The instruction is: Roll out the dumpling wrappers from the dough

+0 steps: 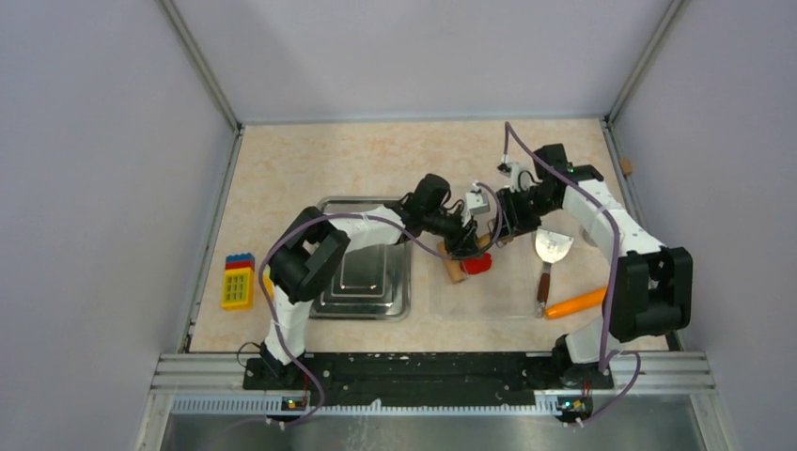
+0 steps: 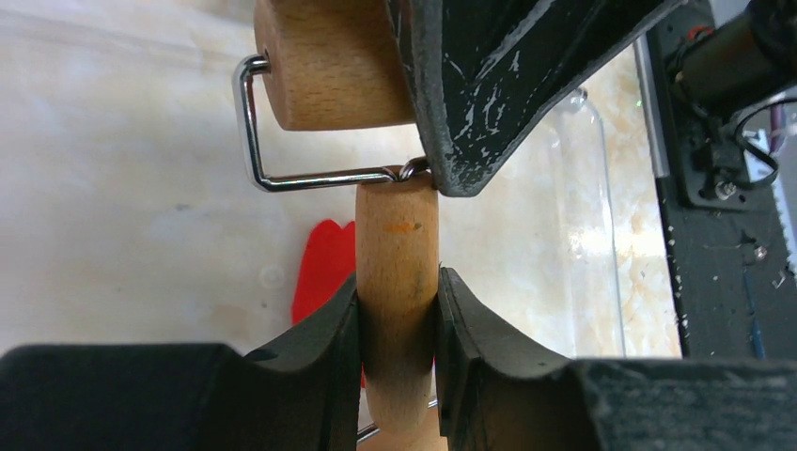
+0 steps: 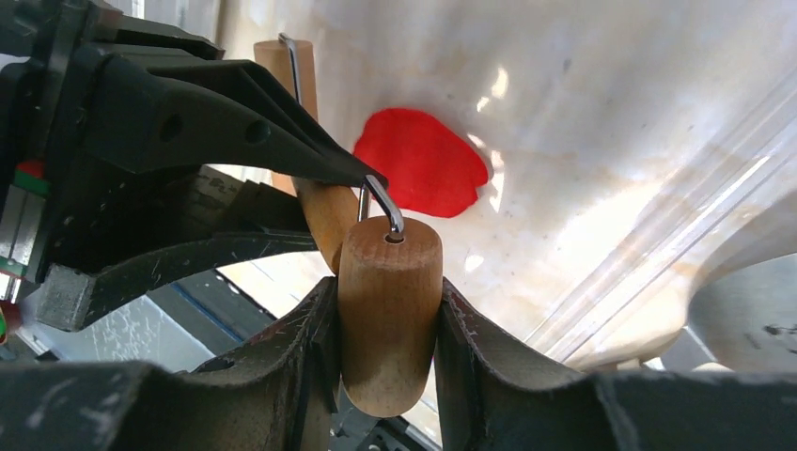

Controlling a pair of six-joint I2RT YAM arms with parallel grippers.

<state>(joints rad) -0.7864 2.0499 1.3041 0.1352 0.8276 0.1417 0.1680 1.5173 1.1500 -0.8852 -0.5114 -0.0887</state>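
both hands share one wooden roller. the left hand (image 2: 398, 324) is clamped on its handle (image 2: 397, 235), and the right hand (image 3: 387, 301) is clamped on the barrel (image 3: 390, 254) hung from the wire yoke (image 2: 282, 178). the dough (image 3: 423, 162), a flat red patch, lies on the clear mat (image 1: 489, 301) on the bench (image 1: 310, 160). it sits just past the barrel's end rather than under it. both hands are about equally near. the barrel probably has to come across over the dough, its long axis lying flat, before it can roll.
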